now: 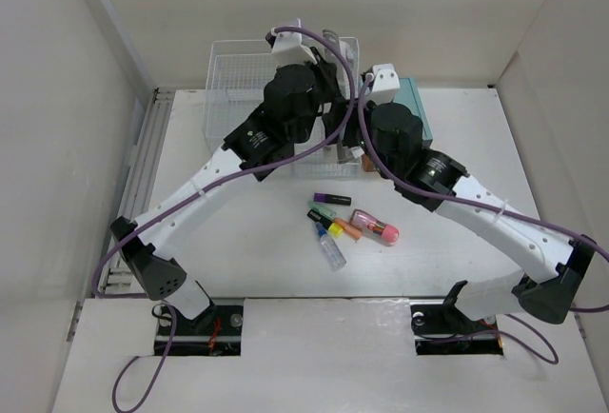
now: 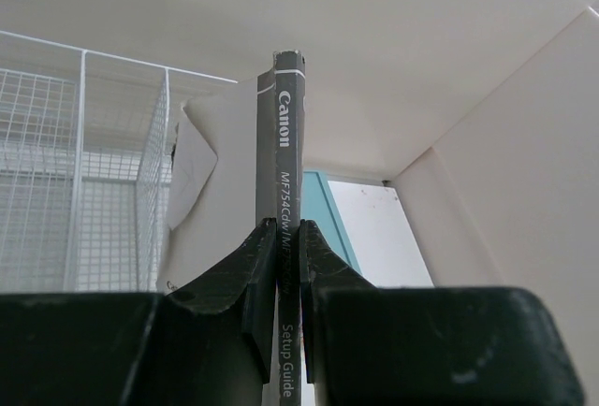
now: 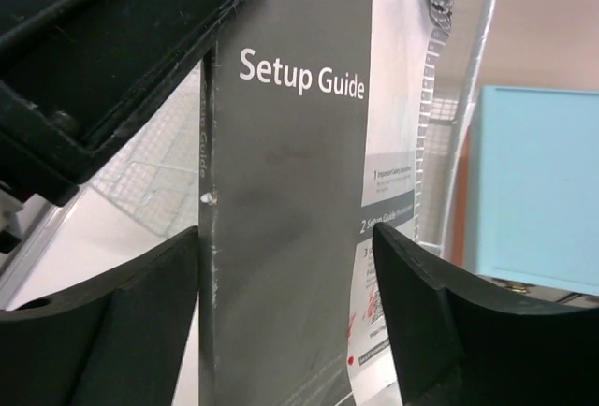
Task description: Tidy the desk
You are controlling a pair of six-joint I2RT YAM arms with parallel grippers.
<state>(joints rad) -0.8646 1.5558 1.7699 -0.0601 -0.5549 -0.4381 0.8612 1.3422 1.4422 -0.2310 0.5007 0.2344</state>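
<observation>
Setting: pale walls stand on three sides of the white desk (image 1: 247, 242), which fills the middle of the overhead view, with both arm bases at its near edge.
Left jaws: the left gripper (image 2: 287, 238) is clamped on a thin grey booklet (image 2: 281, 144), one finger pressed against each flat side.
Booklet: it is held upright and edge-on to the left wrist camera. The spine is printed "Canon", and the cover, printed "Setup Guide", faces the right wrist camera (image 3: 281, 191).
Right jaws: the right gripper (image 3: 285, 280) is spread wide, with one finger at each side of the booklet's cover. This close view does not show whether either finger touches the booklet.
Wire basket: the white basket (image 1: 238, 80) sits at the far edge of the desk, just behind the two grippers. Its mesh shows to the left of the booklet in the left wrist view (image 2: 84, 172).
Teal box: the box (image 1: 416, 108) stands just beside the basket on its right. It shows to the right of the booklet in the right wrist view (image 3: 533, 191).
Markers: a loose cluster (image 1: 332, 199) lies flat on the desk between the two arms, nearer the bases than the grippers. Purple, orange, pink and clear pieces can be told apart.
Arms: both arms reach inward from the near corners and meet at the front of the basket.
</observation>
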